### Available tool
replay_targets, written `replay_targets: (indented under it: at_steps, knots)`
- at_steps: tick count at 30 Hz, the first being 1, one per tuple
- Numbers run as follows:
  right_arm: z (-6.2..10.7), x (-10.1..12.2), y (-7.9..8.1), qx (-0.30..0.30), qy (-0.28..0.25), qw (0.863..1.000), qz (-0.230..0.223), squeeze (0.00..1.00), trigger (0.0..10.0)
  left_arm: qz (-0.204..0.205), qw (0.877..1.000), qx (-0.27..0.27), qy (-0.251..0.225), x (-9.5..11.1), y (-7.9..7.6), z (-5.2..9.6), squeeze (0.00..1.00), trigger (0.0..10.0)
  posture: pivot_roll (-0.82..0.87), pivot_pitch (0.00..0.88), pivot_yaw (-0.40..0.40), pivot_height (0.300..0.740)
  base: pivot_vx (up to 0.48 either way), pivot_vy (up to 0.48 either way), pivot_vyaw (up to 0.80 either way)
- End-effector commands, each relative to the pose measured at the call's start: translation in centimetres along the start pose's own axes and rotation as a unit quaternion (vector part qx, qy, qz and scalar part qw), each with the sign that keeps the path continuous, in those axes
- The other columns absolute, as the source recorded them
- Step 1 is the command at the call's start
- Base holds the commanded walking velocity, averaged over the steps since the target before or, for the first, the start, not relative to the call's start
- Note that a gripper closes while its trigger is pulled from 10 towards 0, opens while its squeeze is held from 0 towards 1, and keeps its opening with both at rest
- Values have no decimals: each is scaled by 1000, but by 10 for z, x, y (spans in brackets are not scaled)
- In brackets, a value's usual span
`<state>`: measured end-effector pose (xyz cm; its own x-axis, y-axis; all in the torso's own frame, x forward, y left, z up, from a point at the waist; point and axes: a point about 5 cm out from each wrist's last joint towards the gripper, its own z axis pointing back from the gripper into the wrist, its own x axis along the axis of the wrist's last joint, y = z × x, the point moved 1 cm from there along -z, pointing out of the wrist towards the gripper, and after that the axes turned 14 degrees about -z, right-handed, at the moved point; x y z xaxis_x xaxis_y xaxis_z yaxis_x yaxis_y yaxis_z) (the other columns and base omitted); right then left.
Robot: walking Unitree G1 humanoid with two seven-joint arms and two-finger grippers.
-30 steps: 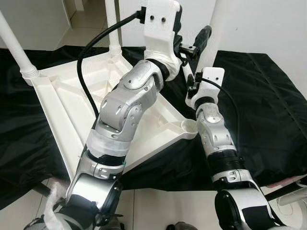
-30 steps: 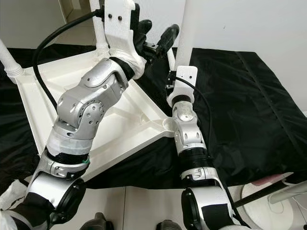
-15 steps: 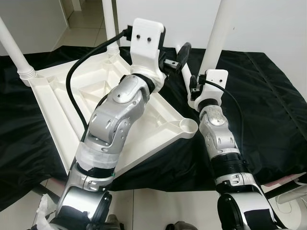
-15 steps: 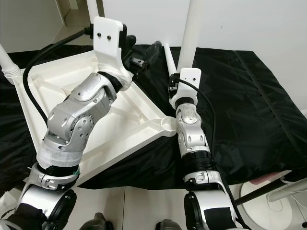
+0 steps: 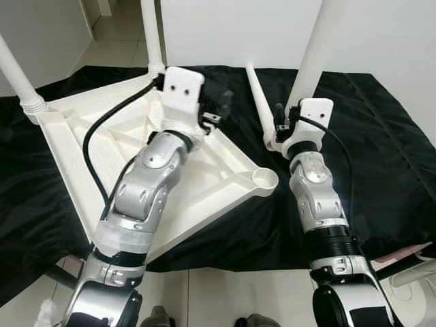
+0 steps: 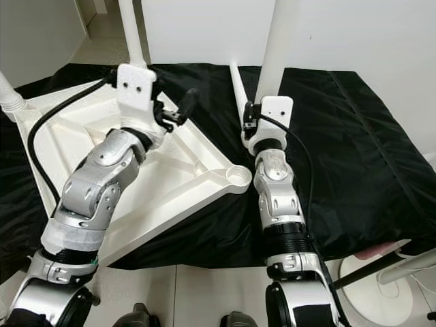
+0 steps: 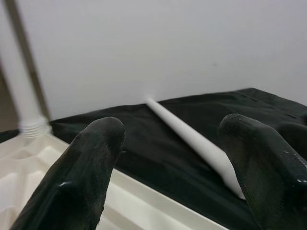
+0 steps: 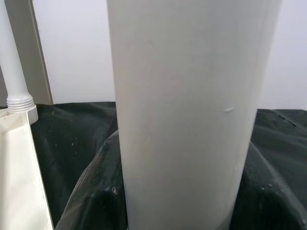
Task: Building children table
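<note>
A white table top [image 5: 82, 150] lies upside down on black cloth [image 5: 381, 157]. Two white legs stand in its corners, one at the left [image 5: 19, 75] and one at the back [image 5: 152, 34]. The near right corner socket [image 5: 264, 179] holds nothing. My right gripper [image 5: 285, 121] is shut on a third white leg [image 5: 312, 48], held upright just beyond that socket. A loose leg [image 5: 257, 92] lies on the cloth. My left gripper [image 5: 221, 109] is open above the top's far right edge, with the loose leg [image 7: 192, 139] beyond its fingers [image 7: 81, 177].
A white wall [image 5: 238, 27] rises close behind the cloth. A white stand base [image 6: 381, 272] with a dark rod sits on the floor at the lower right. Pale floor tiles [image 5: 225, 300] run along the near edge, and an open doorway lies at the far left.
My left arm has come down from high over the table top, and its gripper now hovers low by the top's far right edge. The right gripper still holds the upright leg.
</note>
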<state>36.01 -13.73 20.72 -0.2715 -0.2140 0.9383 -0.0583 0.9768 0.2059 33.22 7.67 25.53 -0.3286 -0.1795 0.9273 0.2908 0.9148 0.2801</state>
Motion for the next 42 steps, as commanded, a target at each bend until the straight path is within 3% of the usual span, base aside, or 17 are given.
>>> replay_targets:
  at_steps: [1, 7, 9, 11, 14, 18, 25, 26, 29, 30, 37, 39, 42]
  knots:
    - [3, 2, 2, 3, -7, 1000, 14, 0, 10000, -18, 997, 78, 18, -11, 18, 2, 0, 10000, -83, 36, 17, 740, 0, 0, 0]
    - [6, 6, 11, 27, -18, 999, -2, 0, 10000, -12, 992, 125, 8, -15, 35, 7, 0, 10000, -68, 40, 46, 740, 0, 0, 0]
    - [8, 8, 12, 33, -27, 999, -6, 0, 10000, -27, 985, 170, -18, -12, 44, 10, 0, 10000, -60, 42, 55, 740, 0, 0, 0]
    - [9, 7, 12, 33, -27, 999, -9, 0, 10000, -12, 983, 183, -25, -14, 46, 11, 0, 10000, -61, 44, 62, 740, 0, 0, 0]
    - [12, 6, 10, 34, -27, 999, -13, 0, 10000, -23, 978, 205, -23, -24, 49, 17, 0, 10000, -63, 44, 77, 740, 0, 0, 0]
    - [19, 0, 8, 36, -16, 999, -9, 0, 10000, -19, 988, 149, -31, -39, 37, 24, 0, 10000, -67, 41, 80, 740, 0, 0, 0]
    - [27, 0, 4, 39, -16, 999, -12, 0, 10000, 21, 993, 114, -25, -47, 29, 32, 0, 10000, -81, 42, 80, 740, 0, 0, 0]
    - [31, -2, 3, 45, -13, 999, -13, 0, 10000, 16, 996, 86, -30, -48, 23, 37, 0, 10000, -81, 39, 77, 740, 0, 0, 0]
    - [34, -3, 3, 49, -11, 999, -14, 0, 10000, 12, 997, 67, -37, -48, 19, 40, 0, 10000, -81, 39, 77, 740, 0, 0, 0]
    - [37, -4, 3, 61, -6, 998, -11, 0, 10000, 1, 999, -3, -49, -52, 5, 49, 0, 10000, -97, 30, 73, 740, 0, 0, 0]
    - [36, -3, 0, 64, -7, 998, 1, 0, 10000, 2, 994, -90, -54, -57, -14, 63, 0, 10000, -99, 22, 76, 740, 0, 0, 0]
    - [34, -2, -3, 64, -7, 998, 3, 0, 10000, 14, 988, -140, -57, -57, -25, 71, 0, 10000, -94, 15, 70, 740, 0, 0, 0]
    - [34, -2, -3, 66, -8, 998, 4, 0, 10000, 10, 984, -168, -54, -58, -31, 74, 0, 10000, -91, 9, 65, 740, 0, 0, 0]
